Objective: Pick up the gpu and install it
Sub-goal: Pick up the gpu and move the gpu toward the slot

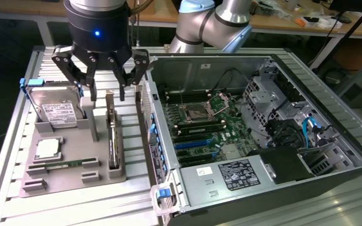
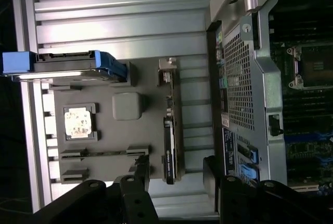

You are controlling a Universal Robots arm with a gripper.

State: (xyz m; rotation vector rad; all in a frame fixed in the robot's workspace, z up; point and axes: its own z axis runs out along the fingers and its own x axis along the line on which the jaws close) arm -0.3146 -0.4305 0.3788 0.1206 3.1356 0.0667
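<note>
At the exterior view's left, a silver hard drive (image 1: 55, 110) in a blue frame leans in the far-left corner of a grey holder tray (image 1: 74, 178) on the slatted metal surface (image 1: 74, 207). Its white label carries print, but none of it can be read. Nearer in the tray lie a square processor chip (image 1: 47, 148) and a slim green memory stick (image 1: 64, 165).

Just right of these the gpu (image 1: 111, 136) stands on its edge in a slot along the tray's right side, with its silver bracket at the far end. The jaws hang released and spread wide straight above that far end, fingertips (image 1: 123, 92) flanking the card without touching it. The wrist view agrees: the gpu (image 2: 170, 146) runs between the two dark fingers (image 2: 139, 177), not gripped.

Further right, the open computer case (image 1: 332, 117) lies with its motherboard (image 1: 200, 122) exposed. The power supply (image 1: 237, 174) at its near end bears a black label with logos too fine to make out.

The risks look like these. The card is thin and only loosely propped, so an off-centre descent could knock it askew or jam a finger against the tray's upright post. A pinch on the bracket alone might let the card swing. The case wall sits just beside the tray, and a wide-spread finger could clip it.
</note>
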